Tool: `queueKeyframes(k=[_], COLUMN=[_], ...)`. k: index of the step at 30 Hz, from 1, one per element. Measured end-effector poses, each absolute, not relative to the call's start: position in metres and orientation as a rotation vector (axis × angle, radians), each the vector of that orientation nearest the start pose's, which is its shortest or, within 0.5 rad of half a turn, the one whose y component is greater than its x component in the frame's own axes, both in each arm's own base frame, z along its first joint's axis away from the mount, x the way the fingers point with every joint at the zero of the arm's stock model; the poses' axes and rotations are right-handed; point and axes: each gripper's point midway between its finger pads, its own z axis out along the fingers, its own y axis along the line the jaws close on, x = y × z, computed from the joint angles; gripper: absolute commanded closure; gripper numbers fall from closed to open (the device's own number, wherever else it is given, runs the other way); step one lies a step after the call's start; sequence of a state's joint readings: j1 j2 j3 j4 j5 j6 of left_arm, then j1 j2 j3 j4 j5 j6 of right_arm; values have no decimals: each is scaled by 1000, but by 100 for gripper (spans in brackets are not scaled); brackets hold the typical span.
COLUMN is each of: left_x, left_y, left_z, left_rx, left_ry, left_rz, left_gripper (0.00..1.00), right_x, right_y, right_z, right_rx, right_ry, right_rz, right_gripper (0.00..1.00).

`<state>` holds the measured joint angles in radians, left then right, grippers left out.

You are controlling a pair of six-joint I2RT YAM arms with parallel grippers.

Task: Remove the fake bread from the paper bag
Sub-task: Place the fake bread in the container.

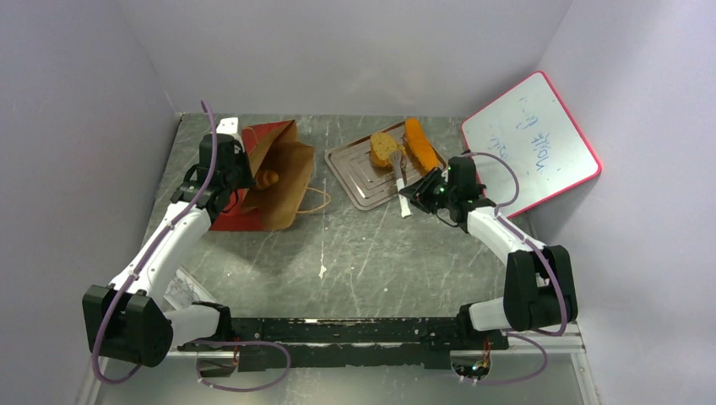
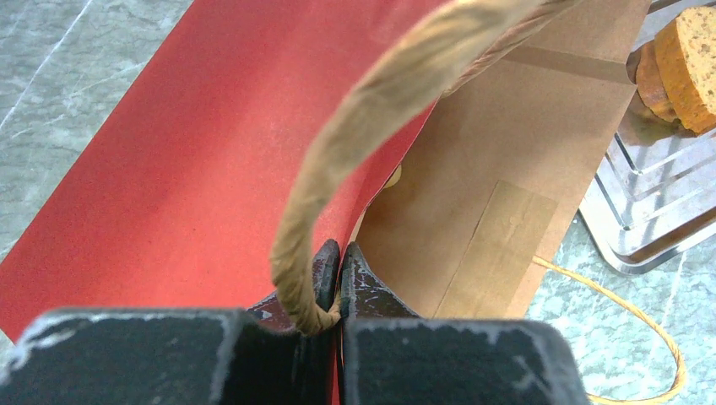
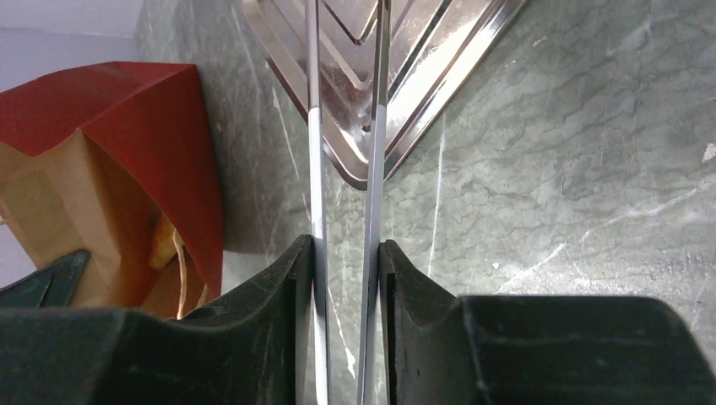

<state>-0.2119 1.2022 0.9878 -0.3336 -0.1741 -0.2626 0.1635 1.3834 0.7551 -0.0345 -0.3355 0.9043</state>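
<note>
The paper bag point(image 1: 274, 173), red outside and brown inside, lies on its side at the back left with its mouth open. A golden roll point(image 1: 268, 179) shows inside it. My left gripper point(image 1: 230, 169) is shut on the bag's rim point(image 2: 371, 211) beside a cord handle point(image 2: 363, 110). A speckled slice point(image 1: 384, 148) and a long loaf point(image 1: 420, 143) lie on the metal tray point(image 1: 359, 181). My right gripper point(image 1: 425, 192) is partly open around metal tongs point(image 3: 314, 126), whose tips reach over the tray point(image 3: 422, 110). The bag point(image 3: 127, 126) and a bread piece inside it point(image 3: 160, 240) also show in the right wrist view.
A pink-framed whiteboard point(image 1: 532, 143) leans at the back right. Walls close in the table on three sides. The bag's second cord handle point(image 1: 317, 201) lies loose on the grey table between bag and tray. The slice point(image 2: 688, 63) shows in the left wrist view.
</note>
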Motion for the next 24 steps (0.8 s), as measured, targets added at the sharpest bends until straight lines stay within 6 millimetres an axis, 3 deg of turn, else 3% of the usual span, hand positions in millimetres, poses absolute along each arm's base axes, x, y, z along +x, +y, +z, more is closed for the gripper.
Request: queueKeyframes(k=[10, 19, 24], left_x=[364, 364, 364], left_y=[-58, -59, -59], left_z=[202, 202, 202], left_rx=[-156, -155, -153], left_ry=[2106, 2106, 2106], left_rz=[-100, -102, -104], left_gripper=[93, 93, 93], right_x=[350, 347, 340], right_y=[147, 147, 144], right_z=[123, 146, 143], right_rx=[668, 633, 639], right_ry=[2251, 2190, 2190], right_rz=[948, 968, 965], right_gripper=[66, 65, 65])
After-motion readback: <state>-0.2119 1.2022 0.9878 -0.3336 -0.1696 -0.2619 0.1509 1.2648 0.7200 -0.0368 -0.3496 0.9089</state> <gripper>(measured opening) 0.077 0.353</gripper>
